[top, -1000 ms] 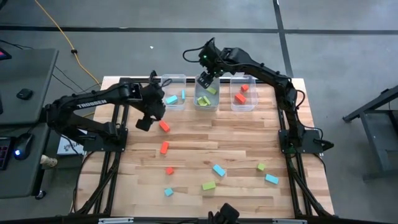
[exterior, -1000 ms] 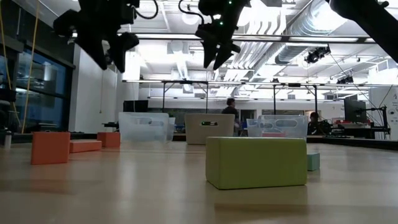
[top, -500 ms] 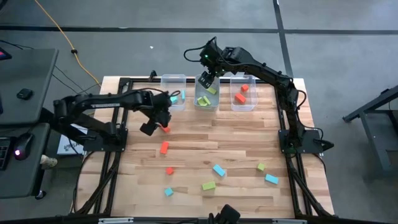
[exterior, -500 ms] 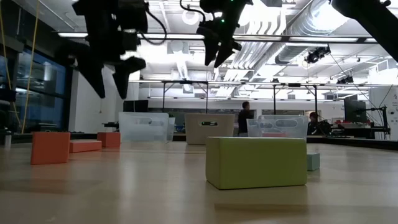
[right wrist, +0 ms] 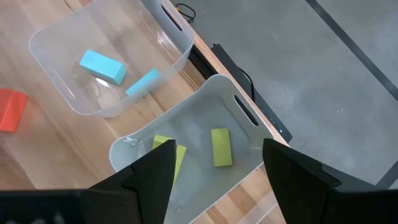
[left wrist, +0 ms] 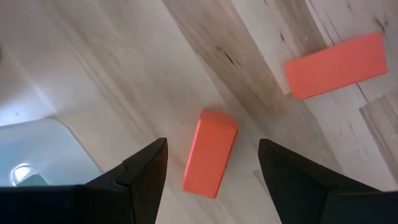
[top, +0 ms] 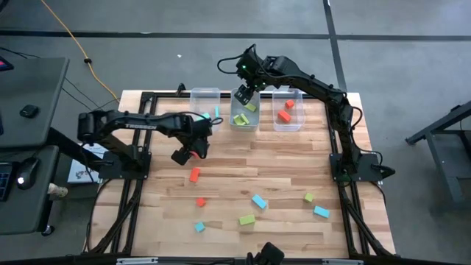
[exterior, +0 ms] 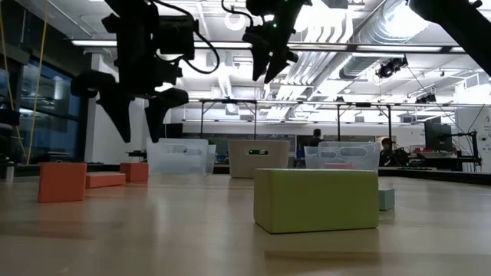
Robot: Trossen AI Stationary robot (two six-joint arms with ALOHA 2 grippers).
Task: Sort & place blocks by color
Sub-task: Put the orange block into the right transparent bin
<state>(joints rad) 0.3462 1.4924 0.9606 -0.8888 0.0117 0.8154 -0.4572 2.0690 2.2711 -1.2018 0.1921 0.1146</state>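
Observation:
My left gripper [top: 188,151] [exterior: 136,126] hangs open above the table, pointing down. Straight under it, seen between its fingers, a red-orange bar block [left wrist: 210,162] lies flat on the wood, untouched. A second red-orange bar [left wrist: 336,65] [top: 194,174] lies nearby. My right gripper [top: 243,94] [right wrist: 217,144] is held open and high over the middle bin [top: 244,118], which has lime green blocks [right wrist: 221,147] in it. More blocks lie loose on the near half: blue [top: 258,200], green [top: 246,219], small red [top: 200,202].
Three bins stand along the far edge: the left one [top: 206,107] holds blue blocks, the right one [top: 287,114] red ones. In the low view a big green block [exterior: 316,201] is nearest, with red blocks [exterior: 61,182] on the left. People move in the room behind.
My left gripper has come down toward the red-orange bar and shifted a little toward the table's right edge, rolling slightly. It has stayed open. No block has moved.

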